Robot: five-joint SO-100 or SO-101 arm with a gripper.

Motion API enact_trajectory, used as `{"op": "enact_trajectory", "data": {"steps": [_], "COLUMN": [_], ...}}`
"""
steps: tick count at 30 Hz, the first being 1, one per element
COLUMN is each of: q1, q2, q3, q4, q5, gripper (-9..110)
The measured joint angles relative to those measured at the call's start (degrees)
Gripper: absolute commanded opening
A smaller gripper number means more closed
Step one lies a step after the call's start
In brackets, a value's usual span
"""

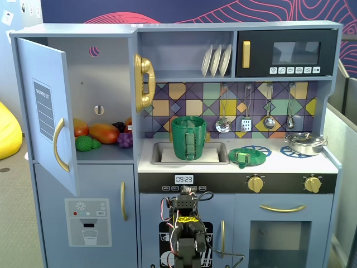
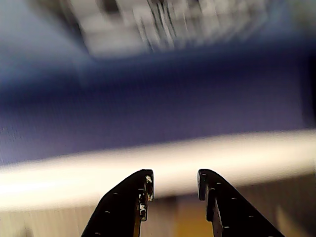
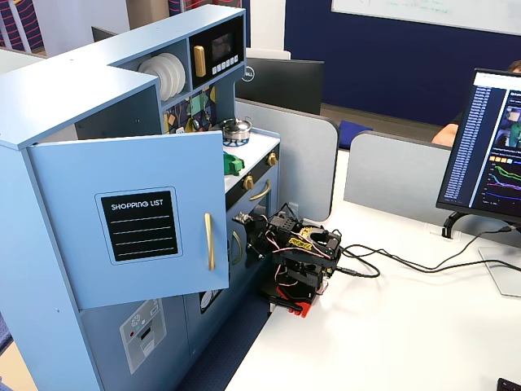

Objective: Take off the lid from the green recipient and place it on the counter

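The green recipient [image 1: 188, 138] stands upright in the recessed sink, its mouth open and its strap handle facing front. The lid [image 1: 249, 156], a flat green disc with a tab, lies on the counter [image 1: 329, 162] over a blue burner ring, right of the sink. My arm [image 1: 186, 223] is folded low in front of the kitchen's lower doors, far below both. My gripper [image 2: 174, 181] is open and empty in the wrist view, which shows only a blurred blue front and a pale band. The arm [image 3: 297, 259] also shows in a fixed view from the side.
A small steel pot [image 1: 304, 143] sits on the right burner ring. The left cupboard door [image 1: 47, 111] hangs open, with toy fruit [image 1: 100, 134] on its shelf. Utensils hang on the back wall. A monitor [image 3: 488, 147] and cables lie on the white desk [image 3: 391, 326].
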Motion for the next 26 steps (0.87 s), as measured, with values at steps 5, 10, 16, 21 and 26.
{"op": "enact_trajectory", "data": {"steps": [5, 10, 16, 21, 26], "q1": [0.8, 3.8, 5.1, 5.1, 5.1], "q2": [2.2, 2.6, 2.6, 2.6, 2.6], "q3": [-0.2, -0.2, -0.2, -0.2, -0.2], "q4": [7.6, 8.0, 8.0, 8.0, 8.0], "q5": [-2.7, -3.3, -3.3, -3.3, -3.3], "gripper": [1, 2, 2, 2, 2]}}
